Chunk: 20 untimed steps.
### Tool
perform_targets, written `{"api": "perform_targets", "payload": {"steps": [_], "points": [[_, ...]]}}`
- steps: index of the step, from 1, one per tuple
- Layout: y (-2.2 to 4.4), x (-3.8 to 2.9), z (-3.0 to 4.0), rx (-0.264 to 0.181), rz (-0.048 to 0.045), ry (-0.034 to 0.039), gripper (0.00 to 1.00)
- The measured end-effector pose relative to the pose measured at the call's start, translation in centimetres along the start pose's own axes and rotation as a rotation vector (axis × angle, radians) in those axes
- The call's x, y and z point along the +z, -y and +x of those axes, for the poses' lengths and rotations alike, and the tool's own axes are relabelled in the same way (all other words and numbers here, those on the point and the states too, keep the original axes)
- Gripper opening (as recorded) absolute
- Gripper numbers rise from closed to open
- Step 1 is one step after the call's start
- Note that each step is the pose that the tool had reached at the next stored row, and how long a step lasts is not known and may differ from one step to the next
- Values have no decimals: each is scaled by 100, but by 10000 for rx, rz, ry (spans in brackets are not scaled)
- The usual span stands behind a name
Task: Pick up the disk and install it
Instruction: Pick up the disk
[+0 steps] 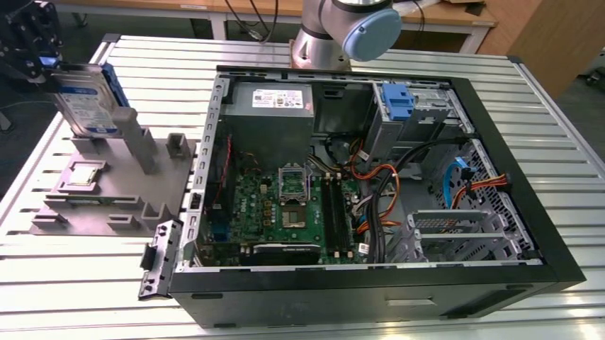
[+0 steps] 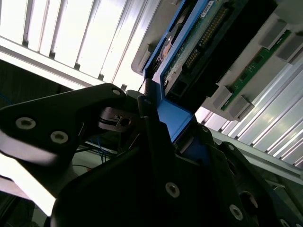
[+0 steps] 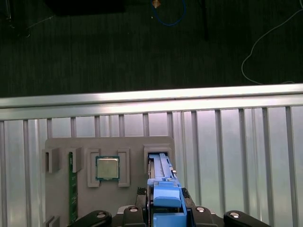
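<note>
End effector [image 3: 166,212] grips the upright disk [image 1: 87,99] at the grey fixture [image 1: 121,193].

At the exterior view's left we see our gripper [image 1: 45,65] clasping the top edge of the disk [image 1: 90,103], which stands upright over the grey fixture [image 1: 113,195]. Just beside the fixture, the open computer case [image 1: 378,287] lies on the slatted table [image 1: 85,290], with the arm's base [image 1: 326,35] behind it.

The disk [image 1: 85,103] is silver-grey with blue bracket [image 1: 112,79]; end effector [image 1: 42,60] black, fixture [image 1: 113,190] grey.
</note>
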<state>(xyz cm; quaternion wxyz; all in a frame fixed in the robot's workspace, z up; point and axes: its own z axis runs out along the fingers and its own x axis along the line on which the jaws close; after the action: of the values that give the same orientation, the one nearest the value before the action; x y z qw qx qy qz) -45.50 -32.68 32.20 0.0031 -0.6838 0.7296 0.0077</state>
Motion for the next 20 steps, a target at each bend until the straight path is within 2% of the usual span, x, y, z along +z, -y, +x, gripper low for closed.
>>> {"api": "perform_targets", "payload": {"steps": [20], "points": [[0, -59, -1, 0, 0, 0, 37]]}}
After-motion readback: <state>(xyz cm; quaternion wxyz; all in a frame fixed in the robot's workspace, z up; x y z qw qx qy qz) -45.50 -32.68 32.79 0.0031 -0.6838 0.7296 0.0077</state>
